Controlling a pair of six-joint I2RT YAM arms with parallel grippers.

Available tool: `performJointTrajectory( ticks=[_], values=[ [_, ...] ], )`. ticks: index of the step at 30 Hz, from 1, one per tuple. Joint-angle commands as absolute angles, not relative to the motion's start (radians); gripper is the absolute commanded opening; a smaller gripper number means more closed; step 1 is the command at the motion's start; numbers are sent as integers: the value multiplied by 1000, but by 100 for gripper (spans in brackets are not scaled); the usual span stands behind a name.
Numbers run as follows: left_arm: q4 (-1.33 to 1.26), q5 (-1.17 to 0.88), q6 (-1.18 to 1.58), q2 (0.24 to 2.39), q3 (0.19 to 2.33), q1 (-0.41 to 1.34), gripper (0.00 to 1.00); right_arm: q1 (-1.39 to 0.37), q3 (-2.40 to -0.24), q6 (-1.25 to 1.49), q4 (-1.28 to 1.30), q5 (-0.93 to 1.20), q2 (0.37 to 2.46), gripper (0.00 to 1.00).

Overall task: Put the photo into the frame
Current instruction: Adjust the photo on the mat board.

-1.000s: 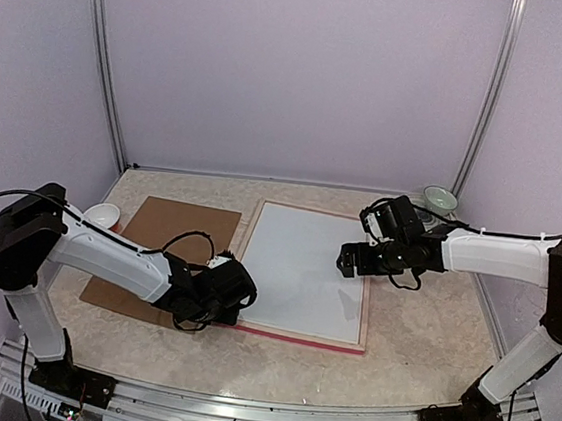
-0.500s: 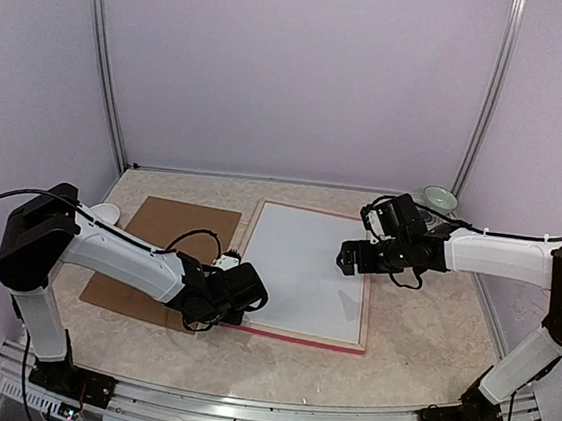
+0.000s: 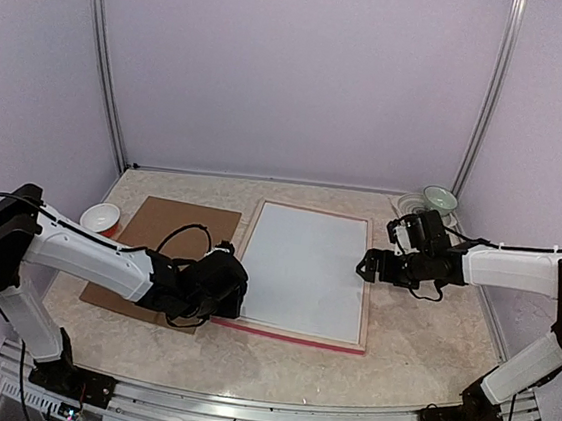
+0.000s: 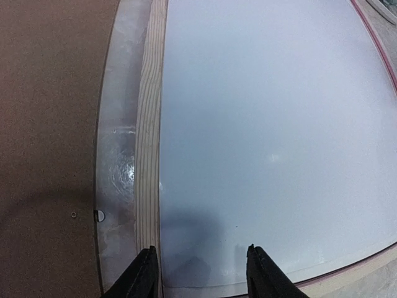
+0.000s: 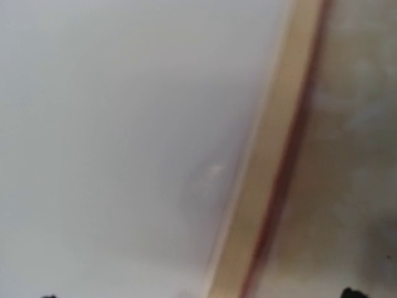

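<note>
Large rectangular picture frame [image 3: 362,320], pale wood back up w/ bright pink edge showing, lies flat mid-table [image 3: 426,357]; both grippers are at its rim, gripping nothing.

We see a plain white sheet [image 3: 300,268] filling the frame's opening rail to rail. We can't tell whether it's the photo lying print-down, since only blank white shows. The left gripper [image 3: 233,311] sits at the frame's 7 o'clock corner, fingers [image 4: 147,273] apart, one over the wood rail, the other over the white sheet, w/ nothing between them. The right gripper [image 3: 365,268] hangs over the 3 o'clock rail, jaws spread wide and empty. A plain brown backing board [image 3: 173,229] lies flat just beside the frame at its 9 o'clock. A small white bowl [image 3: 99,217] is further out at 9 o'clock, and a pale green bowl [image 3: 440,199] sits approx. 1 o'clock of the frame, by the back wall.
</note>
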State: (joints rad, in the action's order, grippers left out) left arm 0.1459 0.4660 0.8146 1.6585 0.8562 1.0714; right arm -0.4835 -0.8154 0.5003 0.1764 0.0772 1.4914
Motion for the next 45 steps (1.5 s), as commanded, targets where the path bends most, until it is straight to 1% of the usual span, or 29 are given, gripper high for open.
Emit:
performJointTrajectory(
  ticks=[1,8,18,26,32,38,45],
  values=[
    [69,438,831,1607,797,1048,49,-440,-766,546,96,162,1428,99],
    [42,428,846,1540,752,1002,50,-384,-667,609,-28,301,1414,99],
    [133,454,866,1652,798,1009,47,-383,-649,609,-32,308,1417,99],
    [238,519,862,1756,889,1046,46,-383,-653,612,-42,313,1429,99],
    [244,512,869,1800,906,1057,46,-383,-661,609,-45,319,1442,99],
    [228,511,877,1787,893,1059,46,-380,-672,603,-41,318,1450,99],
    [149,462,865,1718,849,1064,46,-363,-681,604,-45,341,1458,99]
  ],
)
